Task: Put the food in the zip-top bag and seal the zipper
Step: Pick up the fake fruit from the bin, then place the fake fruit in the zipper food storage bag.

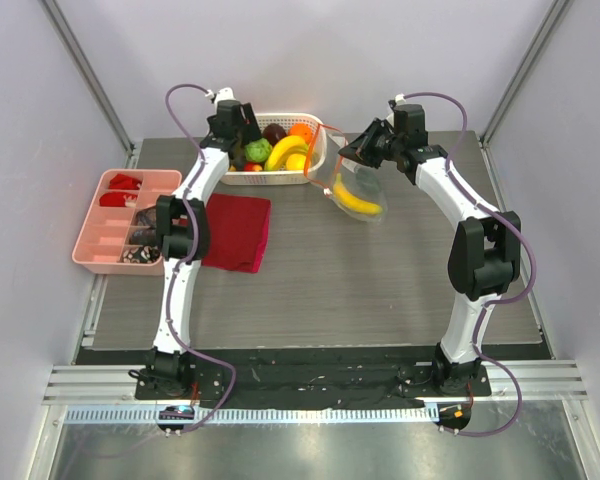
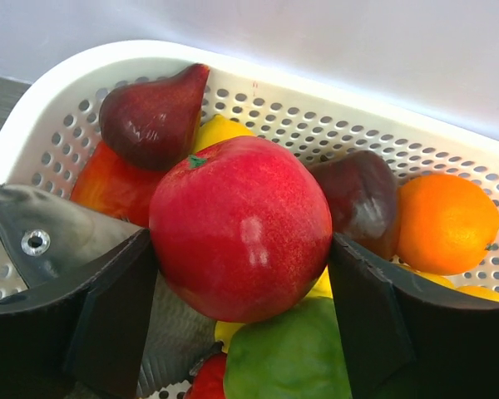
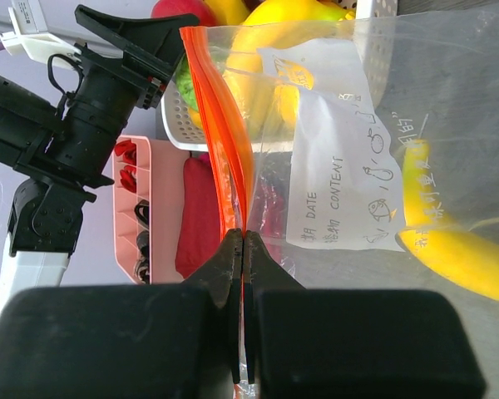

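A white slotted basket (image 1: 316, 160) at the back holds the food: yellow bananas (image 1: 285, 152), a green round piece (image 2: 287, 353), an orange (image 2: 445, 220), dark red pears (image 2: 150, 116) and a grey fish (image 2: 41, 241). My left gripper (image 1: 242, 135) is down in the basket, its fingers pressed on both sides of a red apple (image 2: 241, 208). My right gripper (image 3: 243, 237) is shut on the orange-red zipper strip (image 3: 224, 125) of the clear zip-top bag (image 1: 352, 185), holding it up beside the basket. A yellow banana (image 3: 457, 249) lies inside the bag.
A folded dark red cloth (image 1: 235, 232) lies left of centre. A pink compartment tray (image 1: 90, 240) with small items stands at the left table edge. The bag hangs just right of the basket's rim (image 2: 333, 83).
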{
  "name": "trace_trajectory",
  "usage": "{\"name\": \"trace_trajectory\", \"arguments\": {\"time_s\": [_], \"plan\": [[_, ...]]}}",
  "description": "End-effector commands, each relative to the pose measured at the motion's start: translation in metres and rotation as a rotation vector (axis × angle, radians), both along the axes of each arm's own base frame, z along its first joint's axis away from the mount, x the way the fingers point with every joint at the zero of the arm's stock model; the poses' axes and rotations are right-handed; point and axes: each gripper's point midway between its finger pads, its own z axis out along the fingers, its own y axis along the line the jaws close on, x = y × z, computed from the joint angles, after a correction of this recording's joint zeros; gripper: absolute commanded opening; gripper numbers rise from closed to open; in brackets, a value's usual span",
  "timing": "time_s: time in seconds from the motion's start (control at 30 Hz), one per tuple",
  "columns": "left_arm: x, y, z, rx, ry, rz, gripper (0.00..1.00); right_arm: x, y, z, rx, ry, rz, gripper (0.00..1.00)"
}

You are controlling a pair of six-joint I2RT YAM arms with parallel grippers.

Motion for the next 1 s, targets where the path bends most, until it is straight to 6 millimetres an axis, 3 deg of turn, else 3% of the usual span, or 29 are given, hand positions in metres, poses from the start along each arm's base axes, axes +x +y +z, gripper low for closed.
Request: {"name": "trace_trajectory", "arguments": {"time_s": [0.0,0.27,0.3,0.43,0.47,0.53,0.57,0.63,0.7,0.8,0.97], "plan": [[0.006,0.002,0.077,-0.010,-0.168,-0.013,0.72,0.000,-0.005,0.033,-0.006,-0.082,-0.008,0.01],[-0.019,0.004,0.162,-0.001,-0.303,-0.043,0.65,0.000,-0.004,0.032,-0.002,-0.078,-0.002,0.01],[-0.025,0.002,0.181,-0.008,-0.330,-0.056,0.64,0.000,-0.003,0.032,0.000,-0.074,0.000,0.01],[-0.053,-0.027,0.210,-0.071,-0.329,-0.199,0.60,0.000,-0.001,0.030,0.019,-0.062,0.000,0.01],[-0.064,-0.048,0.200,-0.111,-0.289,-0.289,0.59,0.001,-0.001,0.030,0.027,-0.063,-0.002,0.01],[-0.087,-0.068,0.214,-0.172,-0.283,-0.368,0.58,0.001,0.001,0.031,0.043,-0.062,0.003,0.01],[-0.101,-0.085,0.205,-0.229,-0.238,-0.438,0.58,0.001,0.003,0.031,0.047,-0.062,0.006,0.01],[-0.125,-0.111,0.212,-0.269,-0.220,-0.513,0.59,0.001,0.005,0.033,0.058,-0.064,0.013,0.01],[-0.148,-0.143,0.202,-0.285,-0.179,-0.598,0.61,0.001,0.008,0.037,0.076,-0.074,0.028,0.01],[-0.173,-0.171,0.196,-0.283,-0.155,-0.664,0.61,-0.002,0.012,0.043,0.085,-0.085,0.042,0.01],[-0.182,-0.191,0.163,-0.290,-0.074,-0.688,0.63,-0.010,0.018,0.053,0.116,-0.102,0.073,0.01]]}}
